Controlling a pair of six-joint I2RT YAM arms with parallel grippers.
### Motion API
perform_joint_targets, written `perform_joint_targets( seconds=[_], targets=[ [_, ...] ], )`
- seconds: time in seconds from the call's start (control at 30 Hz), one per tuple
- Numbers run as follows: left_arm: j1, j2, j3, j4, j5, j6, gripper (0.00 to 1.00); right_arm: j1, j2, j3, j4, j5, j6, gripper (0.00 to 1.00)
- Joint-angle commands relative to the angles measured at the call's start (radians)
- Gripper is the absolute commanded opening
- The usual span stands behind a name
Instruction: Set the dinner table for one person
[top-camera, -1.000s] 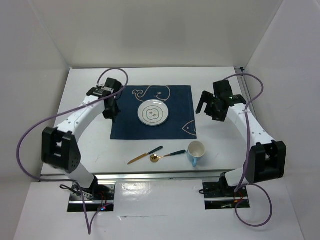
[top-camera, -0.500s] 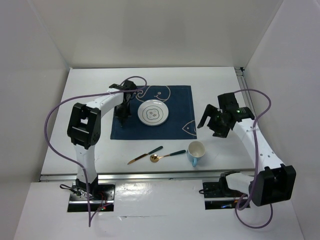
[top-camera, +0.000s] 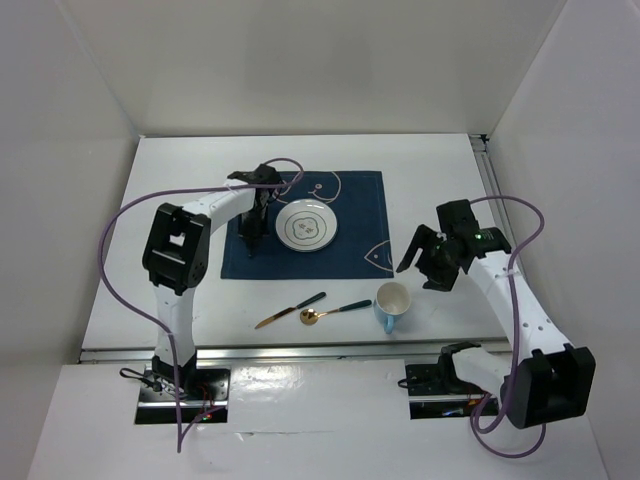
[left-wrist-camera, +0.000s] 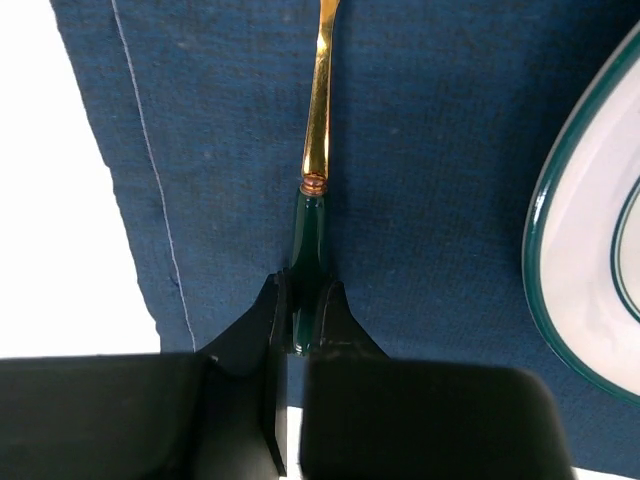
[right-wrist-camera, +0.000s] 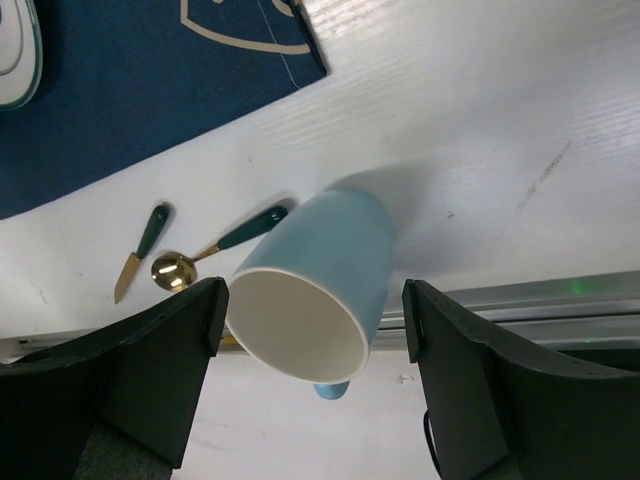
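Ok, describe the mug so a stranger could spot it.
On the white table, find the navy whale-print placemat. Just off its near right corner, right of the spoon and knife, stands the mug: the only pale blue thing, white inside.

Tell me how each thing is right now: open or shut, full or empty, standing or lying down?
left gripper, shut on the green-handled utensil
right gripper, open, near the cup
green-handled utensil, held by its handle over the placemat
plate, empty, flat on the placemat
cup, upright, empty, on the dinner table
knife, lying flat on the dinner table
spoon, lying flat beside the knife
placemat, spread flat
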Motion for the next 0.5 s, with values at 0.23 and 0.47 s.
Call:
perform_joint_targets(
  seconds=[0.23, 0.47],
  targets=[
    [-0.005, -0.002, 0.033, -0.027, -0.003, -0.017, 0.53, 0.008, -0.105, -0.119, -0.031, -0.037, 0.045, 0.74],
    [-0.005, -0.057, 0.085, -0.074, -0.06, -0.077, 0.88, 0.029, -0.105, -0.129, -0.031, -0.036, 0.025, 0.64]
  ],
)
